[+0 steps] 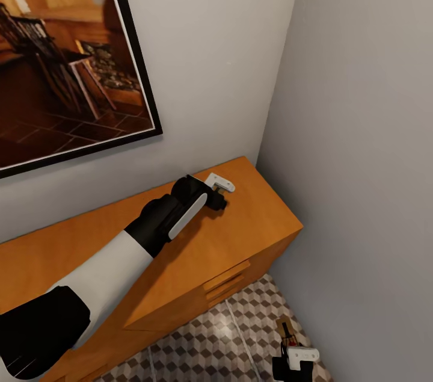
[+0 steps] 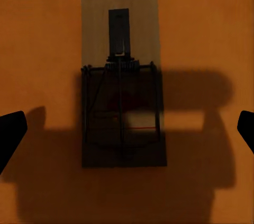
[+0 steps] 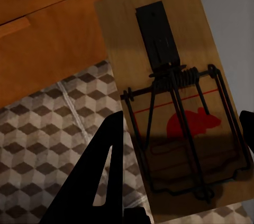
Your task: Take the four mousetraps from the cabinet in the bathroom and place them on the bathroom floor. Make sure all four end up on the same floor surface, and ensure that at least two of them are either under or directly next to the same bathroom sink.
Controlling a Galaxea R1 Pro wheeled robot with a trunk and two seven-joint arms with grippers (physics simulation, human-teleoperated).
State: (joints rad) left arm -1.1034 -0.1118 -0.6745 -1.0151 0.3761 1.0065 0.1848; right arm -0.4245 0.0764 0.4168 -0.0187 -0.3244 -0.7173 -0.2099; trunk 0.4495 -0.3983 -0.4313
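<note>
- The right pincer (image 3: 180, 171) is gripping a mousetrap (image 3: 174, 102) above the bathroom floor (image 1: 216, 340), seemingly just beside the cabinet's (image 1: 252, 231) front corner.
- The left pincer (image 2: 127, 128) is hovering spread wide over a second mousetrap (image 2: 121, 81) lying flat on the cabinet's top.

Two plain grey walls (image 1: 361, 99) are meeting in a corner at the far right. A large picture in a black frame (image 1: 66, 57), showing a warm brown room with chairs, is hanging on the far wall at the left. Soft, even light is falling over the walls.
</note>
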